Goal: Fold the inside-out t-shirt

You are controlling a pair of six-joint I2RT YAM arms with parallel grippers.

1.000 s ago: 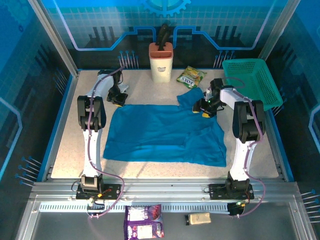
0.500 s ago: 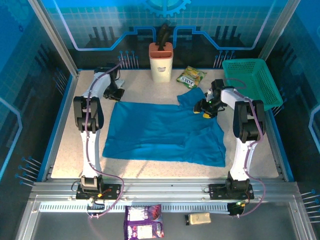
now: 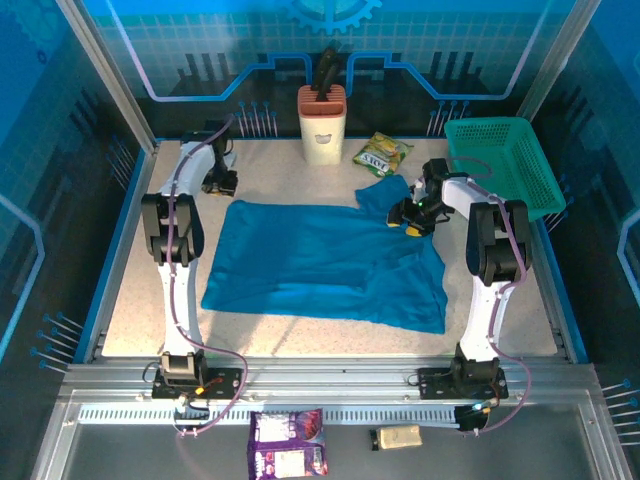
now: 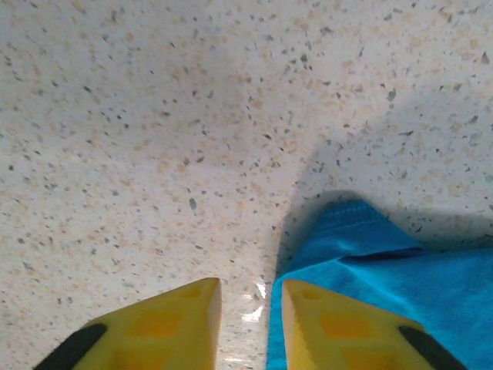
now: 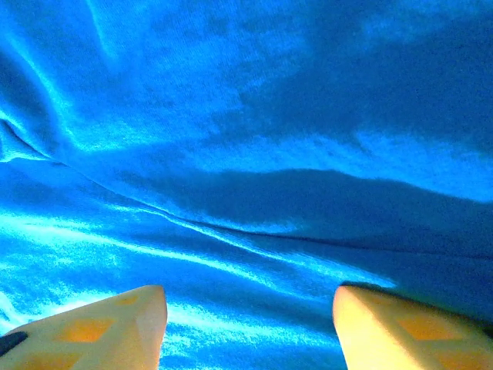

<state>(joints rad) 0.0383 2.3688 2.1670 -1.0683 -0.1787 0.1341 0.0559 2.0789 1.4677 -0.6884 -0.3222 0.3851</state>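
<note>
The blue t-shirt [image 3: 320,265] lies spread out in the middle of the table [image 3: 135,290], mostly flat, with some soft folds in its right half. One short sleeve [image 3: 383,190] points from its far right corner toward the green snack packet [image 3: 382,155], which lies just beyond it on the bare table. The left gripper [image 3: 222,184] is at the far left of the table, just beyond the far left corner of the t-shirt. In the left wrist view its two yellow fingers [image 4: 154,327] stand a little apart, with a narrow gap where the speckled table shows through. A corner of the blue cloth lies just beside the right finger, and nothing is held between them. The right gripper [image 3: 411,216] is low over the far right part of the t-shirt, near the base of the sleeve. In the right wrist view its fingers [image 5: 115,327] stand wide apart above the wrinkled blue cloth, and they are not clamped on it. A cream holder [image 3: 322,128] with a dark handle sticking up from it stands at the far edge, in the middle. A teal basket [image 3: 500,160] sits at the far right, well apart from the t-shirt. On the near metal rail, in front of the arm bases, lies a purple packet [image 3: 287,445]
</note>
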